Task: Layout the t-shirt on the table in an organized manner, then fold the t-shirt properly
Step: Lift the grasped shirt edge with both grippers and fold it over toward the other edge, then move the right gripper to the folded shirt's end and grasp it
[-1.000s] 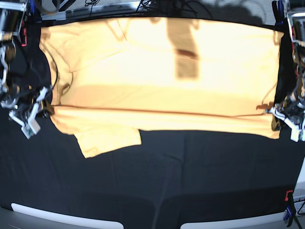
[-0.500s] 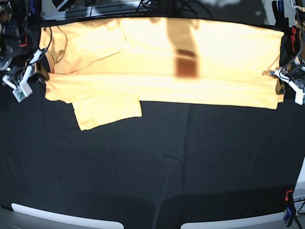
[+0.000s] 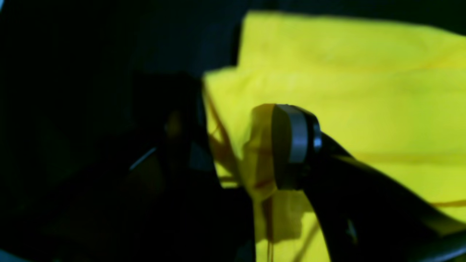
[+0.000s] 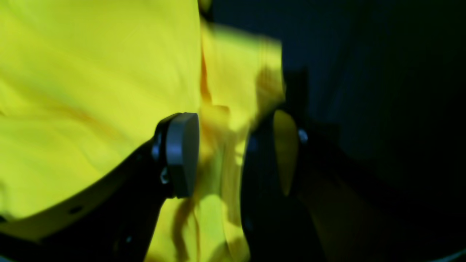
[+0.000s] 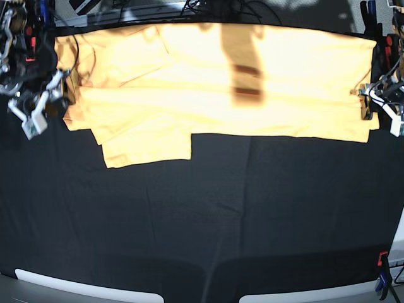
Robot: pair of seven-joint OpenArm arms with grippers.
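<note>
Lying across the top of the black counter (image 5: pixel 221 208), from eleven to one o'clock, is the yellow shirt (image 5: pixel 214 69). Left jaws (image 3: pixel 233 145) and right jaws (image 4: pixel 236 153) are both wide apart at its edges.

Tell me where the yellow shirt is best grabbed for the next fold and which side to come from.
I'd pinch the two ends of the t-shirt's near edge, coming from the left and right. That edge runs nearly straight across the black table, while the flap hanging below it looks like a poorer grip.
</note>
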